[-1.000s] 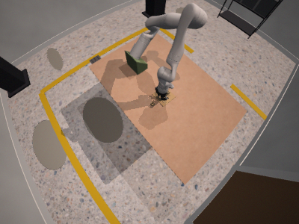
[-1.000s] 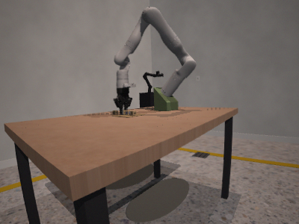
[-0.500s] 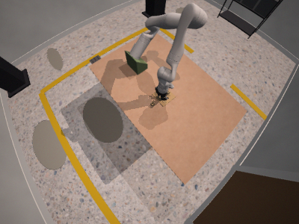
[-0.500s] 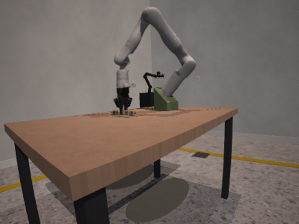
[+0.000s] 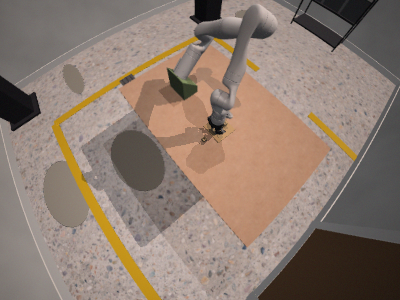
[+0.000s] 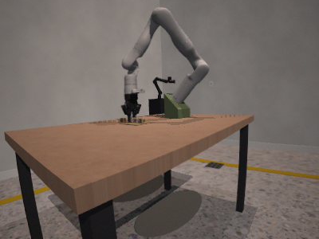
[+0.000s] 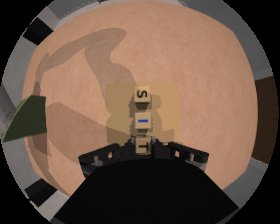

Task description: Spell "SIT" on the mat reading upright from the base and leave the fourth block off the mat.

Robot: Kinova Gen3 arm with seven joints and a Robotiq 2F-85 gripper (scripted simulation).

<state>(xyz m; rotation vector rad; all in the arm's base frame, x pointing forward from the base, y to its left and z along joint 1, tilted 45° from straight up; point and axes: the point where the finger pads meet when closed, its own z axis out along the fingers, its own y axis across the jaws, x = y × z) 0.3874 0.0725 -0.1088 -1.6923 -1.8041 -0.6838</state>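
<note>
In the wrist view three letter blocks lie in one line on the tan mat (image 7: pixel 119 100) (image 5: pixel 228 132): the S block (image 7: pixel 141 95) farthest from the camera, the I block (image 7: pixel 143 121) in the middle, and the T block (image 7: pixel 143 145) nearest. My gripper (image 7: pixel 143 141) (image 5: pixel 218 128) (image 6: pixel 130 117) points straight down at the mat and is shut on the T block, one finger on each side. The T block sits at mat level, close against the I block. The blocks (image 6: pixel 135 120) show only as a low row in the exterior view. The fourth block is not in the wrist view.
The arm's green wedge base (image 5: pixel 182 83) (image 6: pixel 175 107) (image 7: pixel 25 118) stands at the back of the brown table (image 5: pixel 270 170) (image 6: pixel 120 155). A dark shelf rack (image 5: pixel 345 5) stands on the floor far behind the table.
</note>
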